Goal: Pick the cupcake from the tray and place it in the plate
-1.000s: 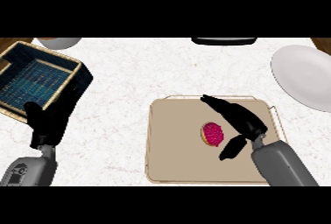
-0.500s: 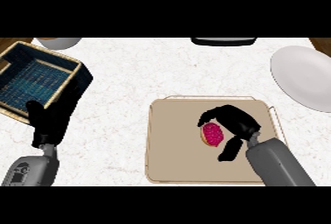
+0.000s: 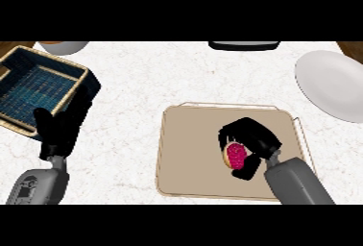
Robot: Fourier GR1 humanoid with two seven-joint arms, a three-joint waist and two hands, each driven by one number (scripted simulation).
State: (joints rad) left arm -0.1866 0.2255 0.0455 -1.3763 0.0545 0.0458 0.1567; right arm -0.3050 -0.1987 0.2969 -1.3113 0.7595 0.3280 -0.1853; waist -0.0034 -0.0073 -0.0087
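Observation:
The cupcake (image 3: pixel 235 155), pink-topped with a tan rim, lies on the beige tray (image 3: pixel 188 158) right of the tray's middle. My right hand (image 3: pixel 249 137) is shut on the cupcake, fingers curled over its far side and thumb below it, hiding part of it. The white plate (image 3: pixel 330 85) sits at the right edge of the counter, beyond the tray's far right corner. My left hand (image 3: pixel 62 129) rests open at the lower left, fingers up, beside the basket.
A blue-lined wicker basket (image 3: pixel 39 88) stands at the far left. A bowl (image 3: pixel 62 46) and a dark object (image 3: pixel 244 45) sit along the counter's far edge. White marble counter lies between the tray and the basket.
My right hand's fingers, straight a second ago, have curled down around the cupcake. The left hand has stayed in place.

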